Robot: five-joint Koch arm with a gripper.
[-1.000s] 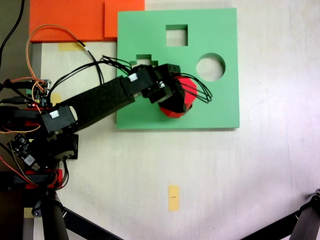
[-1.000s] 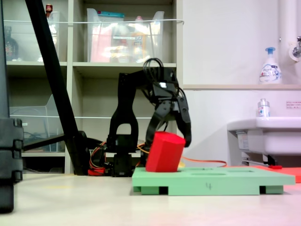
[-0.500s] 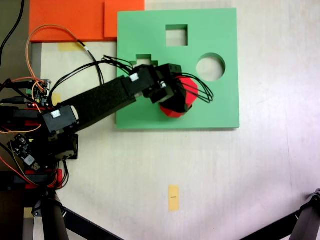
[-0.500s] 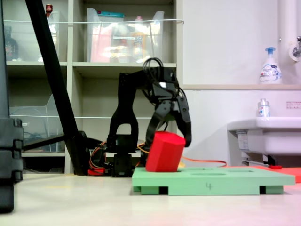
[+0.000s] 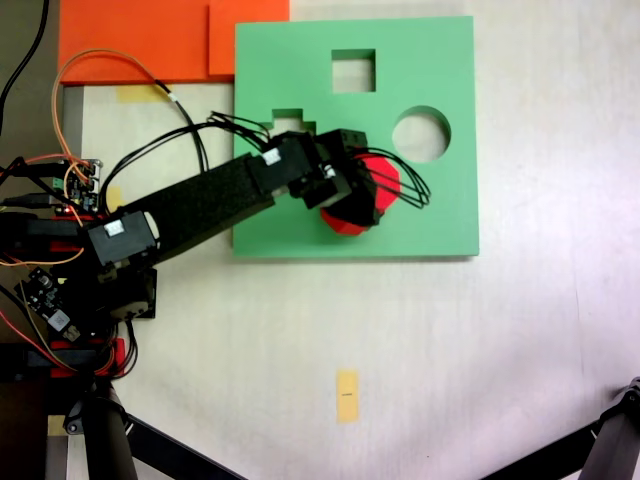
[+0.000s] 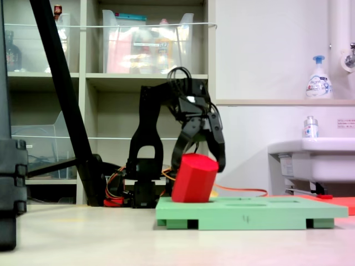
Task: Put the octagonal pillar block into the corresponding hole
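Second exterior view: the red block [image 6: 194, 178] leans, its top tipped right.
The gripper [image 6: 202, 148] squeezes its top; its bottom sits low in the green board [image 6: 252, 213].

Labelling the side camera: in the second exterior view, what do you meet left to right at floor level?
Black slanted pole → black robot arm base → bright red octagonal foam block, tilted in the flat green foam board → white sink at the right edge.

block [image 6: 194, 178] red | board [image 5: 420, 205] green (plain) | arm [image 5: 205, 200] black
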